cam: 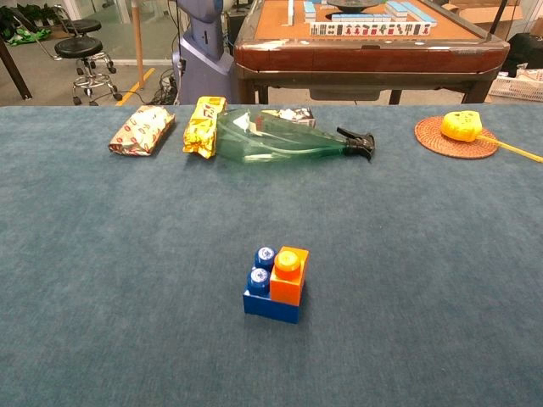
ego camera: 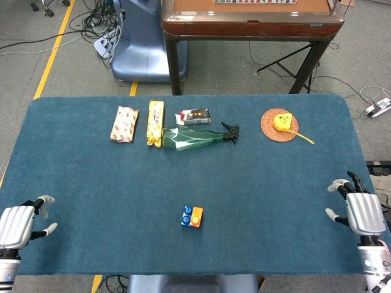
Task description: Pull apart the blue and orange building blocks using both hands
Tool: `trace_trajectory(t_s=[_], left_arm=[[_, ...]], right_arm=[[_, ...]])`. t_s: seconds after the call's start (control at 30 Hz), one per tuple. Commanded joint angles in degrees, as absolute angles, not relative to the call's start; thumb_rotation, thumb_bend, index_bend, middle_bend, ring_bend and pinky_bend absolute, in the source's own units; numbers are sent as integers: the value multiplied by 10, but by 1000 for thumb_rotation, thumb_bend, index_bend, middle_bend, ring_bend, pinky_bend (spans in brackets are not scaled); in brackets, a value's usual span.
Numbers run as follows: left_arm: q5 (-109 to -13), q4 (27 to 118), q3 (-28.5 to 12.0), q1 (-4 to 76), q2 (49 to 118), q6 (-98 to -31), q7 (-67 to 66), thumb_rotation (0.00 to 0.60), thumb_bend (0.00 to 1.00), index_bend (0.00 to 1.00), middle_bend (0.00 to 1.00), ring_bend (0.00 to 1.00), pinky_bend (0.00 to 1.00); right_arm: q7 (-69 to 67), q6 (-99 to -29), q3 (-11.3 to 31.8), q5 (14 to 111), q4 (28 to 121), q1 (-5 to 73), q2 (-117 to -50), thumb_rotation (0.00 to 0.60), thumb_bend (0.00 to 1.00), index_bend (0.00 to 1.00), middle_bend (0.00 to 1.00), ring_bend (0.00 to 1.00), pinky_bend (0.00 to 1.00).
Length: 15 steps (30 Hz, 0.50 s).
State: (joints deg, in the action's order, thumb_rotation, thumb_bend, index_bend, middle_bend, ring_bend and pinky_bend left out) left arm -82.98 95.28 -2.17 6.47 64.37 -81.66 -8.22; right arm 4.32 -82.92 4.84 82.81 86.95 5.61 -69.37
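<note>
A blue block (ego camera: 187,217) with an orange block (ego camera: 196,215) stuck on its right half sits near the table's front middle; the chest view shows the blue block (cam: 263,292) and the orange block (cam: 289,275) joined. My left hand (ego camera: 19,224) hovers at the front left edge, fingers apart, holding nothing. At the front right edge my right hand (ego camera: 358,207) is likewise empty with fingers spread. Both hands are far from the blocks and absent from the chest view.
Along the back of the blue table (ego camera: 91,183) lie two snack packets (ego camera: 124,123) (ego camera: 156,122), a green spray bottle (ego camera: 195,137), a small box (ego camera: 194,116) and a yellow toy on a woven coaster (ego camera: 280,124). A wooden table (ego camera: 250,24) stands behind.
</note>
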Motion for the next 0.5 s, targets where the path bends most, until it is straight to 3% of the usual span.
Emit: trace_trajectory(t_s=[0.03,0.3,0.5], left_arm=[[-829,949,-19,62,645,-818,-78,600,17,456,581,522,707],[-826,937,-17,58,655,-818,-67,600,17,455,581,522,707],[-841,926,-2,56,663,-814,-76,600,17,450,581,522,707]], right_arm=[[38,-824,46,829,862,58,-701,600,13,443,328,404,502],[4,-815,52,858,849,82,-712,600,18,443,368,430,522],[48,-785,56,905,899,128,-688,600,14,442,676,758,746]])
